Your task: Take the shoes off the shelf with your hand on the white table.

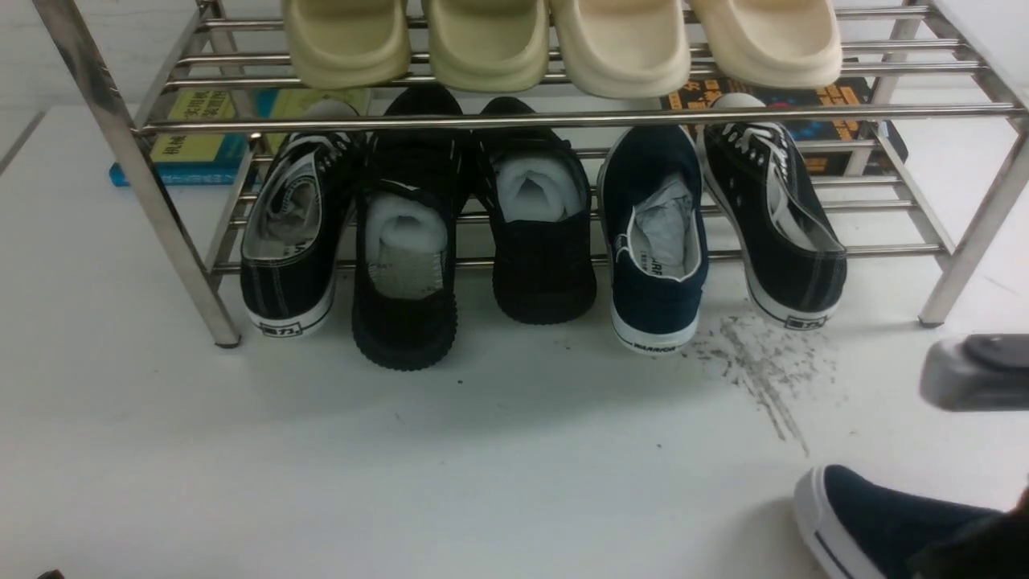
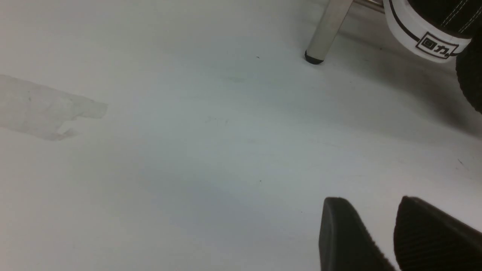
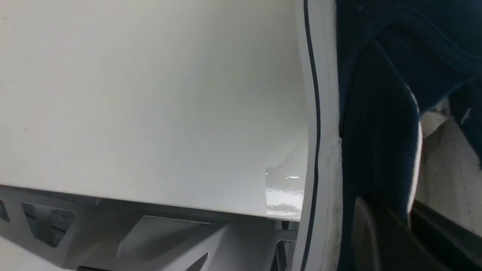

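One navy slip-on shoe (image 1: 655, 265) with paper inside sits on the lower tier of the steel shelf (image 1: 563, 121), its heel hanging over the front bar. The other navy shoe (image 1: 868, 519) is off the shelf at the near right of the white table (image 1: 482, 450). My right gripper (image 3: 410, 226) is shut on that shoe's collar wall (image 3: 376, 94), one finger outside and one inside. The shoe is close to the table's near edge. My left gripper (image 2: 371, 210) is open and empty, raised over bare table well in front of the shelf.
Two black lace-up sneakers (image 1: 293, 233) (image 1: 776, 217) and two all-black shoes (image 1: 406, 257) (image 1: 539, 233) share the lower tier. Cream slippers (image 1: 563, 40) fill the upper tier. Books (image 1: 201, 137) lie behind. Dark scuff streaks (image 1: 756, 370) mark the table. A grey arm part (image 1: 973, 374) is at right.
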### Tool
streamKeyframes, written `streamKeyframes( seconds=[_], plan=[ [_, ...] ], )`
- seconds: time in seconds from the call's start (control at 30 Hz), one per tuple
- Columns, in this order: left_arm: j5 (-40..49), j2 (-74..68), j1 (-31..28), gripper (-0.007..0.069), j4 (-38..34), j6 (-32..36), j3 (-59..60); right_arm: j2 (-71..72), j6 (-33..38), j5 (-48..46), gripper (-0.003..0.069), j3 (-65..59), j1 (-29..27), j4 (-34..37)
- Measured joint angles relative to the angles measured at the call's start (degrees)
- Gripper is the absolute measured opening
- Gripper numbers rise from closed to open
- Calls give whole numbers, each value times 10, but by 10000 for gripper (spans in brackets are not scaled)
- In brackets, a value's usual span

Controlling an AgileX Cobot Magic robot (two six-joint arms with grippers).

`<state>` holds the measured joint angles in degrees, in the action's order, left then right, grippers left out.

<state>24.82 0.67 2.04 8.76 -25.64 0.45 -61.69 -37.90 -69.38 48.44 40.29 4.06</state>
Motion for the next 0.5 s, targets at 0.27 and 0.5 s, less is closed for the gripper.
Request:
streamKeyframes(
  seconds=[0.27,0.5],
  plan=[
    [0,0,0,239,0,0,0,-140,-156,30,31,52,137,-82],
    [0,0,0,239,0,0,0,-206,-142,51,33,143,138,-188]
  ],
)
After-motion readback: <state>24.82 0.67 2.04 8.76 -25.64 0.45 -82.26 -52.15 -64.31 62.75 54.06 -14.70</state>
